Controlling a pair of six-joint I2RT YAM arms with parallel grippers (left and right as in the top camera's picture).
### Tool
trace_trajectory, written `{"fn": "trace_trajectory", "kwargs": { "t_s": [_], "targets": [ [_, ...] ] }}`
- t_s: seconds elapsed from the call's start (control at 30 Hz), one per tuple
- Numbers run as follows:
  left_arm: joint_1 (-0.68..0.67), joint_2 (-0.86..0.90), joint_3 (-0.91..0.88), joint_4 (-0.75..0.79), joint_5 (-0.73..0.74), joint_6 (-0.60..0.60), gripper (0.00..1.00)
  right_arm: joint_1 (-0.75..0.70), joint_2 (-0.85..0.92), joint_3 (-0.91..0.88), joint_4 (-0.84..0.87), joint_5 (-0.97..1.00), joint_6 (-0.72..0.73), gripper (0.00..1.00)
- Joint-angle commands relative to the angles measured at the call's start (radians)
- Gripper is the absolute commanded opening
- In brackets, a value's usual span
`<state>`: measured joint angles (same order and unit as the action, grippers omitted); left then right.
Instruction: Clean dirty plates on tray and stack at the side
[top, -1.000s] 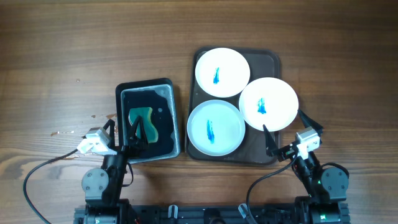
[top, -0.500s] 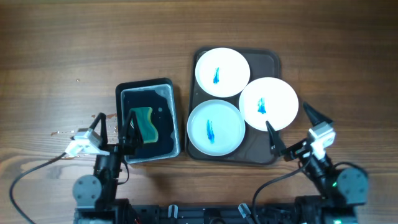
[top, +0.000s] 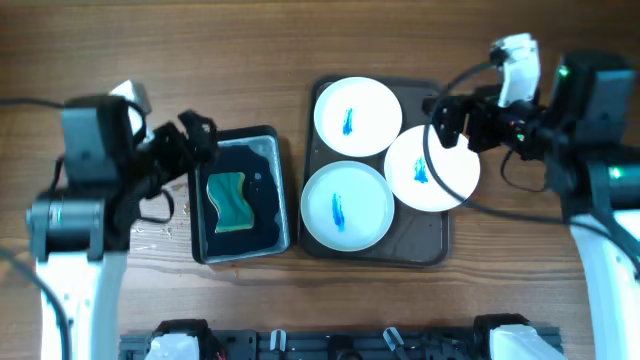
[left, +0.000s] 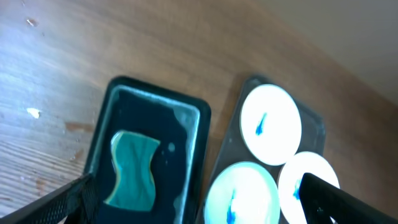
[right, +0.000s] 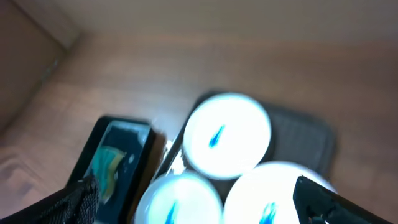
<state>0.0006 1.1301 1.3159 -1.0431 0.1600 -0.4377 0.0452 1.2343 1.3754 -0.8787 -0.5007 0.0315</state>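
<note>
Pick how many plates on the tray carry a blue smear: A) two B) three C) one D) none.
B: the top plate, the right plate and the lower plate on the tray each show a blue smear at the centre.

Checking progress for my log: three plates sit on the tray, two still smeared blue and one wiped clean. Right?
No. None is wiped: the overhead view shows a blue smear on the far plate, the near plate and the right plate, all on the tray.
</note>
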Motion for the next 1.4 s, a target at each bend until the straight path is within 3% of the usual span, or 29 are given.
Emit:
{"fn": "trace_trajectory", "kwargs": {
  "t_s": [0.0,0.07,0.2,0.3,0.43,0.53,0.7,0.83,0.93,1.1,1.27,1.33,1.37],
  "targets": [
    [-0.005,0.081,0.029,-0.047,0.086,0.012,1.0,0.036,0.039,-0.012,-0.116,-0.045,0.009,1.0],
    [-0.005,0.104,0.029,-0.069,0.086,0.013,1.0,0.097,0.04,-0.087,-0.142,0.002,0.015,0.99],
    [-0.005,0.124,0.029,-0.095,0.068,0.013,1.0,0.256,0.053,-0.299,-0.064,0.196,0.185,0.89],
    [-0.008,0.139,0.022,-0.153,0.051,0.012,0.98,0.295,0.086,-0.451,0.05,0.242,0.241,0.57],
    [-0.03,0.178,-0.001,-0.192,0.048,0.012,0.93,0.294,0.141,-0.519,0.121,0.251,0.236,0.33],
    [-0.041,0.206,-0.034,-0.186,0.024,0.012,0.92,0.294,0.219,-0.561,0.179,0.241,0.233,0.31],
    [-0.043,0.251,-0.039,-0.15,-0.001,0.012,0.9,0.297,0.337,-0.598,0.301,0.211,0.219,0.39],
    [-0.046,0.254,-0.04,-0.146,-0.001,0.012,0.85,0.297,0.368,-0.598,0.36,0.292,0.233,0.26],
    [-0.07,0.261,-0.041,-0.143,-0.032,0.011,0.8,0.297,0.368,-0.598,0.41,0.329,0.248,0.04],
    [-0.123,0.299,-0.09,-0.102,-0.111,-0.051,0.71,0.297,0.369,-0.598,0.447,0.385,0.312,0.04],
    [-0.135,0.372,-0.27,0.029,-0.172,-0.178,0.66,0.297,0.369,-0.598,0.455,0.386,0.312,0.04],
    [-0.135,0.412,-0.335,0.115,-0.165,-0.181,0.59,0.297,0.369,-0.598,0.455,0.385,0.312,0.05],
    [-0.135,0.439,-0.356,0.168,-0.165,-0.18,0.48,0.297,0.369,-0.598,0.455,0.385,0.312,0.04]
  ]
}}
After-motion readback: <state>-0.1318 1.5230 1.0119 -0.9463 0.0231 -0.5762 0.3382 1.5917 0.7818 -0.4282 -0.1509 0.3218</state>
